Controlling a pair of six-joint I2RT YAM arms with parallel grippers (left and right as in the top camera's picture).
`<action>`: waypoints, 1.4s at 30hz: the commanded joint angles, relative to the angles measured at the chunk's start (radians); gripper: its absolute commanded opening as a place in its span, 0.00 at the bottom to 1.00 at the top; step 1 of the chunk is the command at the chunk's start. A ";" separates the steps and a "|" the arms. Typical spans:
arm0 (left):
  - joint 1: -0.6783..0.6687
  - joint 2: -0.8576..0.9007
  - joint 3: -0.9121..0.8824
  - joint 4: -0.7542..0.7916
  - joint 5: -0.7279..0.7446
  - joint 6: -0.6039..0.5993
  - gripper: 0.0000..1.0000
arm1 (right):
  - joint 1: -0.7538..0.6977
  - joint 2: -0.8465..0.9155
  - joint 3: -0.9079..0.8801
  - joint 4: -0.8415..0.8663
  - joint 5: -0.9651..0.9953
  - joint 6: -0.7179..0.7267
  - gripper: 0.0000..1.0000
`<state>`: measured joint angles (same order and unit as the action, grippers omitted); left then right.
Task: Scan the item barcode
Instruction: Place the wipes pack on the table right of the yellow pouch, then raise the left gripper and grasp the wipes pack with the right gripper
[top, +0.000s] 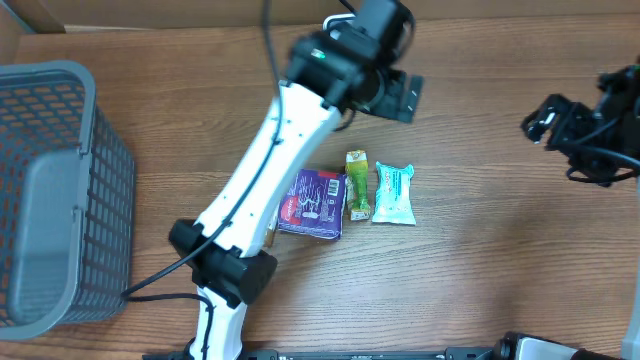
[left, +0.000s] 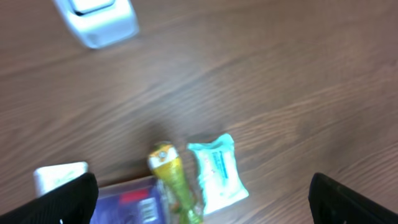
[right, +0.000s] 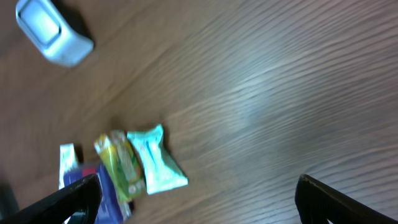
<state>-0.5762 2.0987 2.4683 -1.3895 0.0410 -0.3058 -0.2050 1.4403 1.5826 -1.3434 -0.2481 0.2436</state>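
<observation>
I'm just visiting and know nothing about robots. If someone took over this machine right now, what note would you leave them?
Left pincer: open, empty, above the table.
Right pincer: open, empty.
Purple packet, green packet and mint packet lie side by side on the table; white device, perhaps the scanner, sits apart from them.
Done: nothing visibly scanned.
To do: lift a packet, scan its barcode.

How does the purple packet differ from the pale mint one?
Colour: the purple packet is dark with red and white print; the mint packet is pale. Shape: the purple packet is broad and squarish, the mint packet narrower with crimped ends. Place: the purple packet lies on the basket side of the yellow-green packet, the mint packet on the other. Both lie flat on the table.
</observation>
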 joint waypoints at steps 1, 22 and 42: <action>0.057 -0.007 0.174 -0.106 0.003 0.042 1.00 | 0.063 0.040 -0.050 0.004 -0.036 -0.076 1.00; 0.222 -0.075 0.354 -0.300 -0.051 0.104 1.00 | 0.451 0.125 -0.542 0.573 -0.112 0.061 0.84; 0.222 -0.075 0.354 -0.300 -0.051 0.104 0.99 | 0.481 0.207 -0.748 0.876 -0.113 0.067 0.55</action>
<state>-0.3573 2.0457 2.8025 -1.6878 0.0025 -0.2249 0.2756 1.6024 0.8513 -0.4877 -0.3595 0.3298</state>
